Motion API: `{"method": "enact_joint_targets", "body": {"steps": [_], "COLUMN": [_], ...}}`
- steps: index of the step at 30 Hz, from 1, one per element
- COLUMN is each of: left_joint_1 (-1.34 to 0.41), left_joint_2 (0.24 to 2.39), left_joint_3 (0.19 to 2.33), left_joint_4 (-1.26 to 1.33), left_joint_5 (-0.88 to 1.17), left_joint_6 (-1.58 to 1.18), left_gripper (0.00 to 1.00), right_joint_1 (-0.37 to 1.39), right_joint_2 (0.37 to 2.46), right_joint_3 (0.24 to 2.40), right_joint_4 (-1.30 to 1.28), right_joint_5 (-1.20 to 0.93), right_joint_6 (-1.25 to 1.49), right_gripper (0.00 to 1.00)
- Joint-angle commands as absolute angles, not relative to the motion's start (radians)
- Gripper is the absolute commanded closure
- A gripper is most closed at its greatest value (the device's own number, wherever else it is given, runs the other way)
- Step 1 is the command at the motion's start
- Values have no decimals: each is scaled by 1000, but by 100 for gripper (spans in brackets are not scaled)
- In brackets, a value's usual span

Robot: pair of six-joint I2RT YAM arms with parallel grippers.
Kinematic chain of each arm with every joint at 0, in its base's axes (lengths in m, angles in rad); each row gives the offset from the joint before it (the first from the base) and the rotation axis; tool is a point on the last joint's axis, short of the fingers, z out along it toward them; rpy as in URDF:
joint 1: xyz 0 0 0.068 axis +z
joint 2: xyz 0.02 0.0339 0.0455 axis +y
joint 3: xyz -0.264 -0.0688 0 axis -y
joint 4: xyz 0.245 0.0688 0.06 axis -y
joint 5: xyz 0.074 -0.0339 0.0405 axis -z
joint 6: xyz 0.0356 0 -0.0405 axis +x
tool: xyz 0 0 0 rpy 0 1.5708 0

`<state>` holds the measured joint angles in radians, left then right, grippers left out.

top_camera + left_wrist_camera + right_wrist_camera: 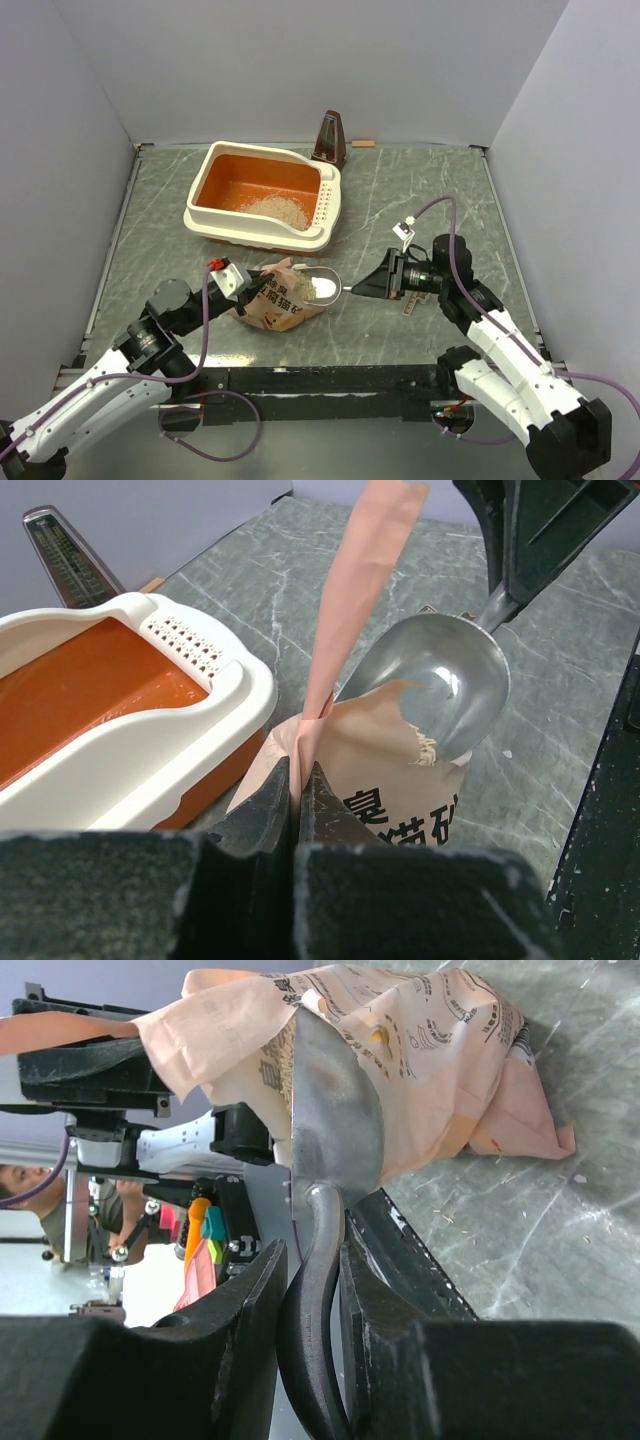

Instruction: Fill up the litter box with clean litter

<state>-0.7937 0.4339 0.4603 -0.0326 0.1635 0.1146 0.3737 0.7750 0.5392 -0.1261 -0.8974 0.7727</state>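
Observation:
The litter box [203, 214] stands at the back left, cream-white with an orange inside, and a small heap of clean litter [275, 208] lies in its right half. In front of it lies a tan printed bag [276, 306]. My left gripper [250, 284] is shut on the bag's upper edge [352, 610], which it holds up. My right gripper [366, 288] is shut on the handle of a metal scoop [322, 287]. The scoop's bowl [440, 675] sits in the bag's mouth, with a few granules [428, 748] at its lower lip. In the right wrist view the handle [312, 1260] is clamped between the fingers.
A dark metronome [330, 138] and a small wooden block [362, 143] stand by the back wall behind the litter box. Its slotted rim [185, 643] is close behind the bag. Grey walls enclose the table on three sides.

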Motion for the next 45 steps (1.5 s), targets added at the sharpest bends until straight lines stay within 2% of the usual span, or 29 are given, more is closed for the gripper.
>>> {"method": "enact_joint_targets", "body": {"steps": [1,12,26,45], "left_joint_1": [-799,-807,-808,-810], "left_joint_2": [422,423,425,350], "left_joint_3": [483,483,483,479], "left_joint_4": [92,89,86,101], "left_joint_5": [176,170,158,109], "left_joint_6": [109,114,115,112], "left_gripper": [99,99,99,99], "right_joint_1": [338,265,201,173], "right_joint_2": [716,646,552,509], "right_joint_3": [540,545,451,526], "right_joint_4": [-164,-301,-229,-279], "right_joint_5": [-983,-1015,-1080,-1066], "right_joint_6": [776,758,865,930], "right_gripper": [100,100,100,100]}}
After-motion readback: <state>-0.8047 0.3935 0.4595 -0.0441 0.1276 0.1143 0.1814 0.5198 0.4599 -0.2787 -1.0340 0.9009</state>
